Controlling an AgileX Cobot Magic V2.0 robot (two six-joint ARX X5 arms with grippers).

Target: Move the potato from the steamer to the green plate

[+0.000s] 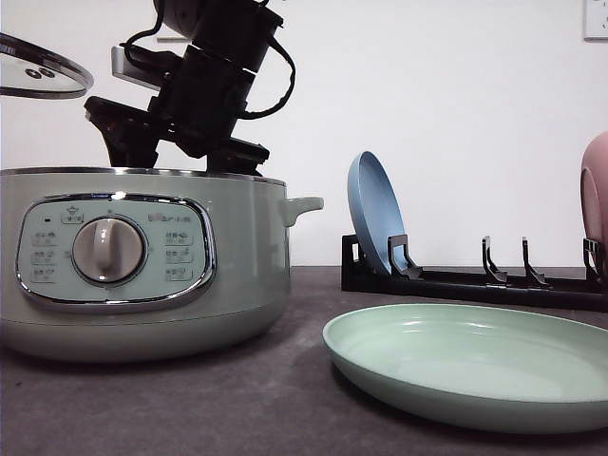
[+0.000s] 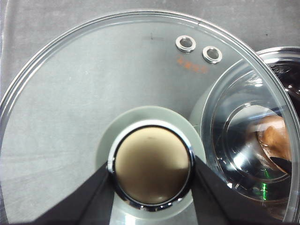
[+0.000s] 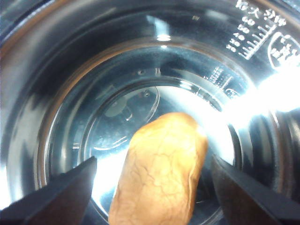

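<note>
Right wrist view, one potato point(image 3: 161, 173) inside one steamer point(image 3: 70, 84), tool point(image 3: 154, 187) spread.

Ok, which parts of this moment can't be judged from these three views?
- Front view: the potato is hidden behind the steamer wall, as are the right gripper's fingers.
- Right wrist view: the right gripper straddles the potato with gaps both sides; the finger bases are cut off by the frame edge.
- Left wrist view: the left gripper holds the lid knob; the fingertips are hidden under it.
- Front view: the pink plate is cut off at the edge.
</note>
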